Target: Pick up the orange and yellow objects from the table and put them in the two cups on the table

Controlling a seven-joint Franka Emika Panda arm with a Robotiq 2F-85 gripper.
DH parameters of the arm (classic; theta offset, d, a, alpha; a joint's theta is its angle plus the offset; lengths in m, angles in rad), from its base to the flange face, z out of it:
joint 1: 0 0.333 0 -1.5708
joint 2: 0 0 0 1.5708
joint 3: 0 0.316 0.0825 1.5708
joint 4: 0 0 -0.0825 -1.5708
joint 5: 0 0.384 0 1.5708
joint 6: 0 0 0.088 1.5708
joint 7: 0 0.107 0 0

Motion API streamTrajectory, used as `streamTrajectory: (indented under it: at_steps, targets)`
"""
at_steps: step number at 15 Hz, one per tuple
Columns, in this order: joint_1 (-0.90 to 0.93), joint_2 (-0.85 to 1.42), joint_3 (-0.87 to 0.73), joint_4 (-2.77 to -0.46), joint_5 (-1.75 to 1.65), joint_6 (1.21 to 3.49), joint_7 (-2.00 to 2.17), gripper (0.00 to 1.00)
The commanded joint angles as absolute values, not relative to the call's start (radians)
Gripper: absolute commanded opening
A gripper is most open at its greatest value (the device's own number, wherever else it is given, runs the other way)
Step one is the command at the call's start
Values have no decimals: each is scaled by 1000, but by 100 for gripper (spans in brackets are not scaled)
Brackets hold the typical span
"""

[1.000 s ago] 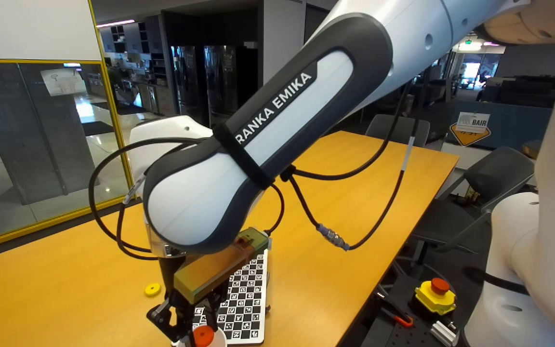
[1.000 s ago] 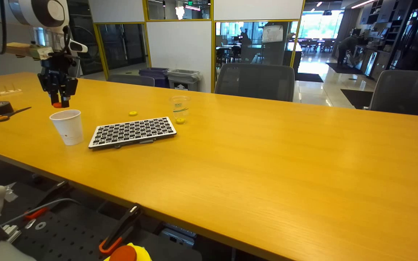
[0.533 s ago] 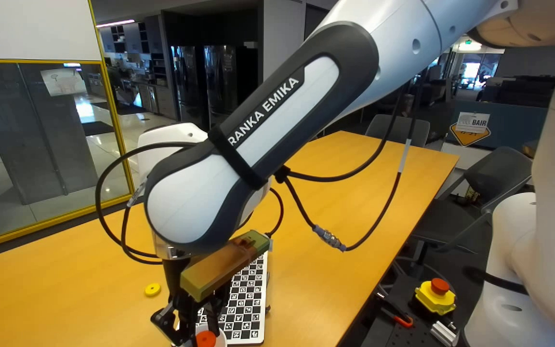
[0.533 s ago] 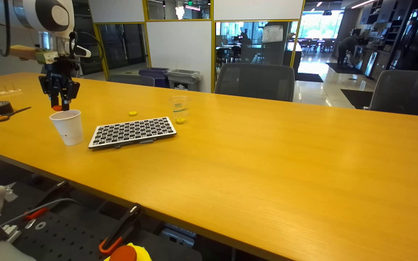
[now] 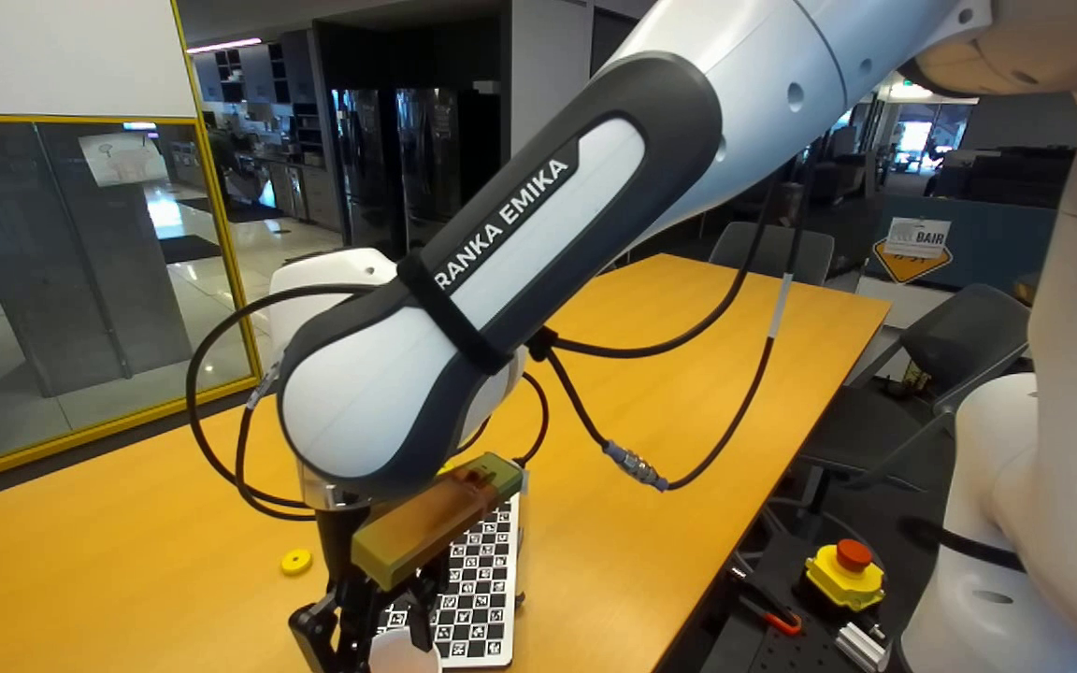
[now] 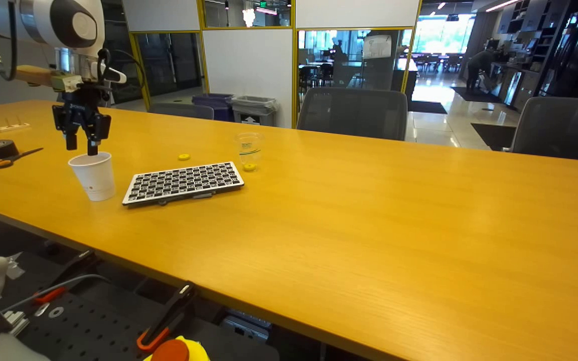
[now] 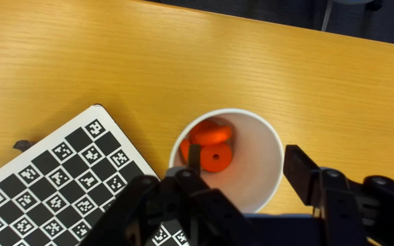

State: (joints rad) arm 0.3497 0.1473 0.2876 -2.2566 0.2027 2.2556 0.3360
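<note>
"What's underneath it all?"

"A long bench (image 6: 349, 240). In an exterior view its near long edge slants down to the right, and the checkered mat (image 6: 183, 183) lies nearer that edge than the far one."

"And the jaws?"

"Partway apart at the top of the white cup (image 6: 94, 178), the gap narrower than the cup's mouth, with nothing in their hold. In the wrist view one jaw crosses over the mouth and the other sits by the opposite side of the rim. Whether either touches the cup, I can't tell."

"Where does that cup stand?"

"Upright beside the mat, also nearer the near long edge."

"The clear tumbler (image 6: 249, 150)?"

"Upright too, just beside a corner of the mat, farther from the near long edge than the cup."

"And the little pieces?"

"Several orange pieces (image 7: 214, 135) lie in the bottom of the white cup, one flat, another tilted. A yellow piece (image 6: 249, 167) shows through the tumbler's wall at its base. A second yellow piece (image 6: 183, 157) lies straight on the bench, between the mat and the far long edge."
</note>
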Motion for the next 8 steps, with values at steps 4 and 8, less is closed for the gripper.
streamTrajectory:
  at_steps: [4,8]
  targets:
    - [344,125,286,-2247,184,2264,358,100]
    - [335,137,257,-2181,81,2240,389,100]
